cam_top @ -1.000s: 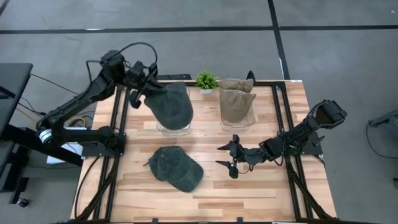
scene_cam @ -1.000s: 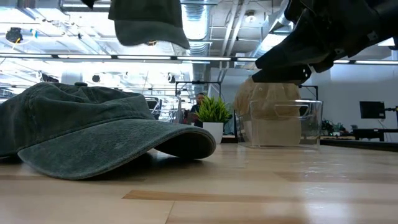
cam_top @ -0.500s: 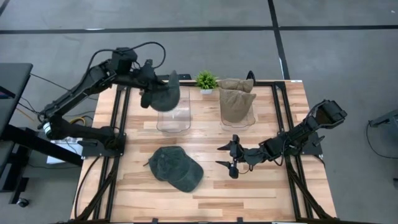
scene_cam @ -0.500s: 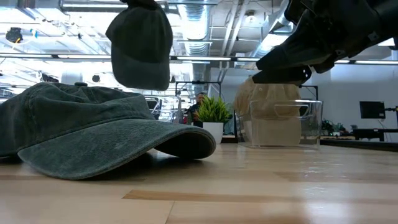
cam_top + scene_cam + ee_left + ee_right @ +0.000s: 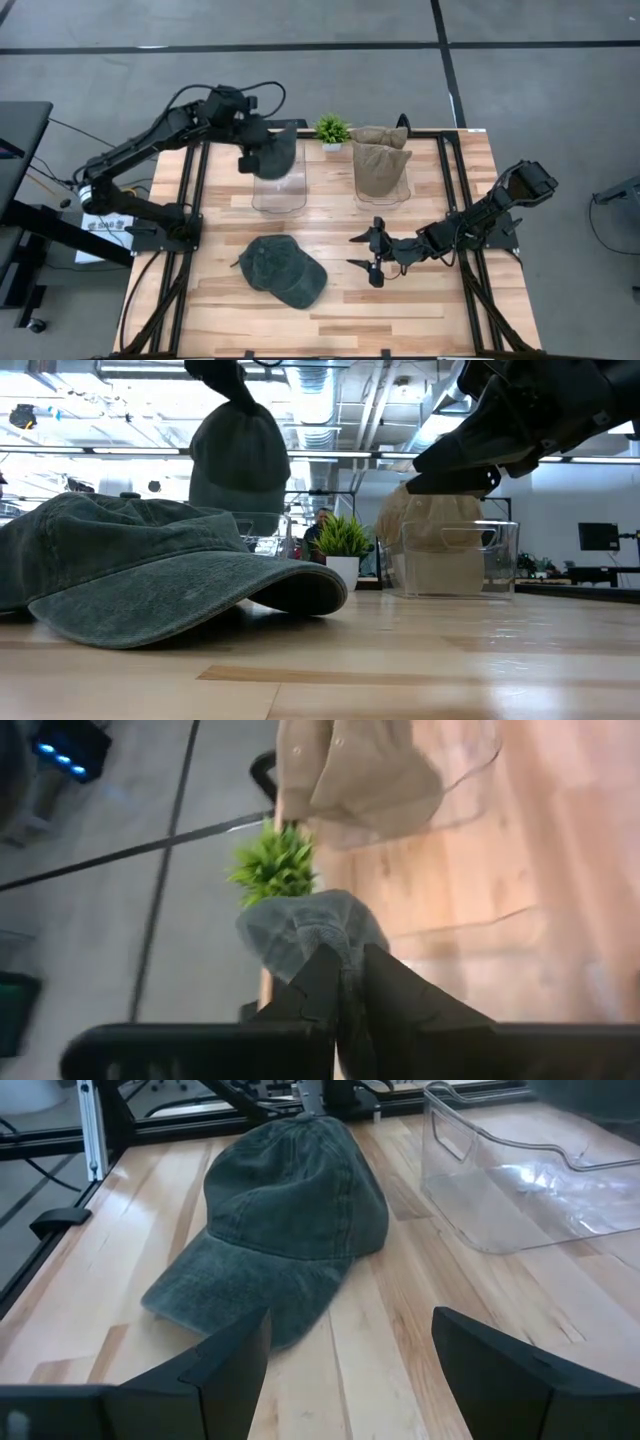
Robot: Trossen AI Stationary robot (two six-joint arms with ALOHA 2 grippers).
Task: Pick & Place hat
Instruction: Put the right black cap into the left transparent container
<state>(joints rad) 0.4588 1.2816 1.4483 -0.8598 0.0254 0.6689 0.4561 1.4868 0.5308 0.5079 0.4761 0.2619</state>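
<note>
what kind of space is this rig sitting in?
Looks like an industrial lab or workshop, not a home. The low view shows exposed ceiling ducting with strip lights and a monitor on a far bench; the high view shows bare grey concrete floor around the wooden table.

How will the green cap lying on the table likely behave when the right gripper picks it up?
Probably floppy: the twin cap pinched by the left gripper hangs bunched and limp. The green cap on the table shows a soft, creased crown, so it likely collapses. Its brim looks stiffer, holding a curve clear of the wood. The right gripper stands open.
</note>
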